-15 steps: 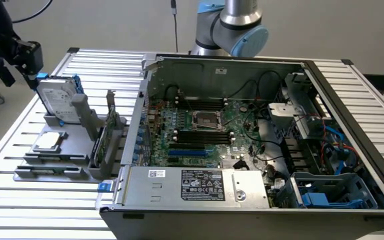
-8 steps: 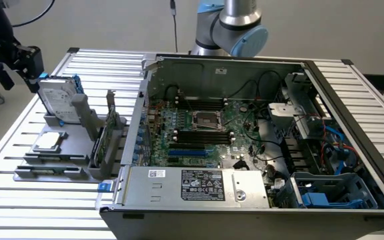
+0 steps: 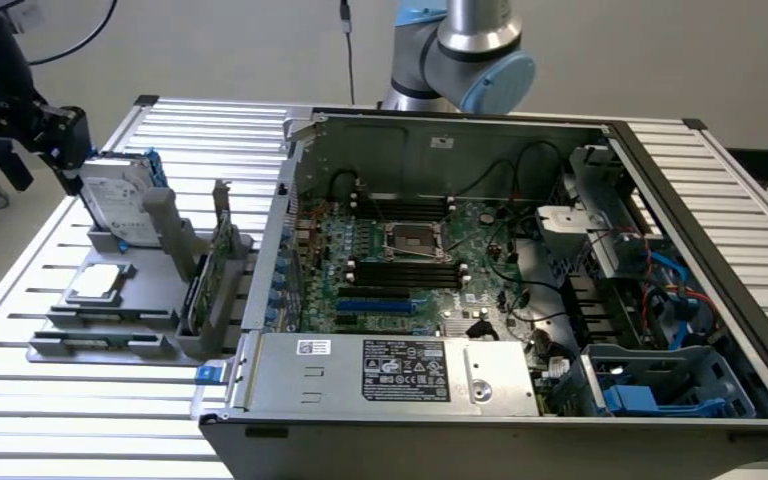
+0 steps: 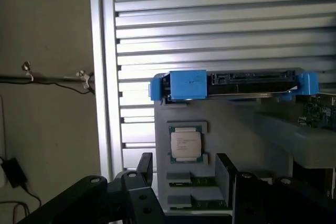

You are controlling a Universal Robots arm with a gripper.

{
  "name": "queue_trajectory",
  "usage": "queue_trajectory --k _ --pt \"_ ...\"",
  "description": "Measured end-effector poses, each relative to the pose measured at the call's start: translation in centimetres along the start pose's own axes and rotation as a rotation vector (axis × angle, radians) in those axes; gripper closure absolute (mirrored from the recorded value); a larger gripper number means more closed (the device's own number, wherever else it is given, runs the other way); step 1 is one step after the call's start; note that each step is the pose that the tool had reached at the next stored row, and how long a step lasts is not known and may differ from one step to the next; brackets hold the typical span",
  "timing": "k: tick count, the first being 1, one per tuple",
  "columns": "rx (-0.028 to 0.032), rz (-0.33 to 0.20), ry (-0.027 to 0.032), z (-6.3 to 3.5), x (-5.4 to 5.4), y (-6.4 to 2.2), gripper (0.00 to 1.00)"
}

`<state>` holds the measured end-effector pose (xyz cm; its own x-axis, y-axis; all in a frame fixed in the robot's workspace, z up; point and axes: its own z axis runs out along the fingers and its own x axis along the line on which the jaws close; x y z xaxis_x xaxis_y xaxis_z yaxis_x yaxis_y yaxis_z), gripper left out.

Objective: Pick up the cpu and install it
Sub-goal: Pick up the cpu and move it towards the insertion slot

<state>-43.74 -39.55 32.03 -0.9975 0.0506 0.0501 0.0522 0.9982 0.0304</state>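
Cpu [image 4: 185,146] flat in grey holder [image 4: 236,124] recess on tabletop [image 4: 210,24], metal plate up, open to top grasp. Jaws released, empty, well apart from cpu.

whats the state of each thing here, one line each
cpu, lying flat in the grey holder, not gripped
end effector, open, empty, not touching the cpu
hard drive, standing on edge in the holder, blue brackets on
case, side open, board exposed
socket, on the board, cannot tell if latched
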Motion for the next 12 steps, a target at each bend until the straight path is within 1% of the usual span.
queue_trajectory --k 12 --pt "0.0015 -0.029 0.0008 2.19 0.1 0.03 0.4"
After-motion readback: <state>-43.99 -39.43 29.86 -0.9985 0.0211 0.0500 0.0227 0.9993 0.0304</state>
